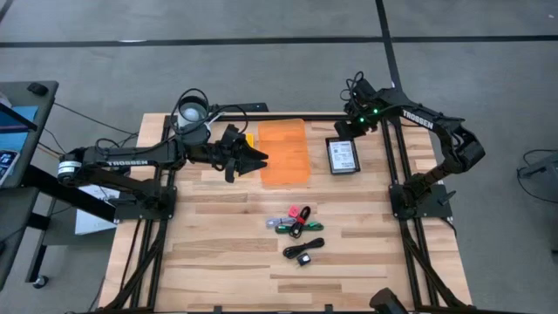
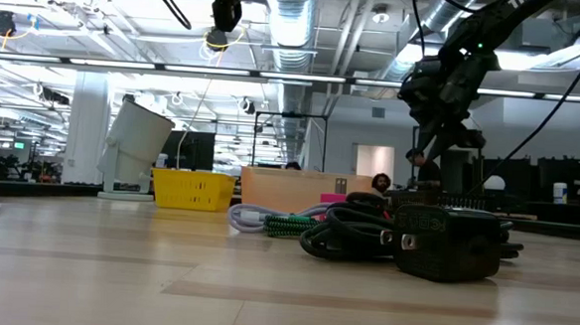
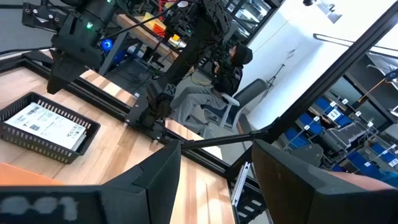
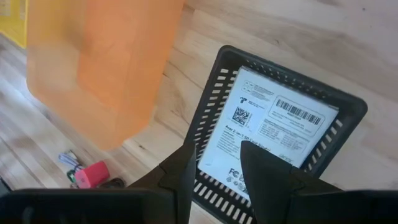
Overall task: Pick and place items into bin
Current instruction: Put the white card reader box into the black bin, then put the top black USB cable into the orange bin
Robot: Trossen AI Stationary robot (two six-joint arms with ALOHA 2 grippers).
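Observation:
The small items lie loose on the table near its middle: a red-pink piece (image 1: 297, 213), a green cable (image 1: 285, 228), a black cable (image 1: 304, 247) and a tiny black block (image 1: 304, 259) (image 2: 451, 242). A white printed card (image 1: 343, 154) (image 4: 270, 127) lies flat inside a black mesh basket (image 4: 214, 106). An orange bin (image 1: 284, 153) stands at the far middle. My left gripper (image 1: 259, 160) (image 3: 214, 180) hovers open at the bin's left side, empty. My right gripper (image 1: 345, 131) (image 4: 217, 171) hangs open above the basket and card, touching neither.
A small yellow basket (image 1: 248, 139) (image 2: 194, 188) sits just left of the orange bin, and a white round fixture (image 1: 192, 112) at the far left near my left arm. Black frame rails run along the table's edges. Bare wood shows to the left and right of the loose items. A person sits in the room beyond.

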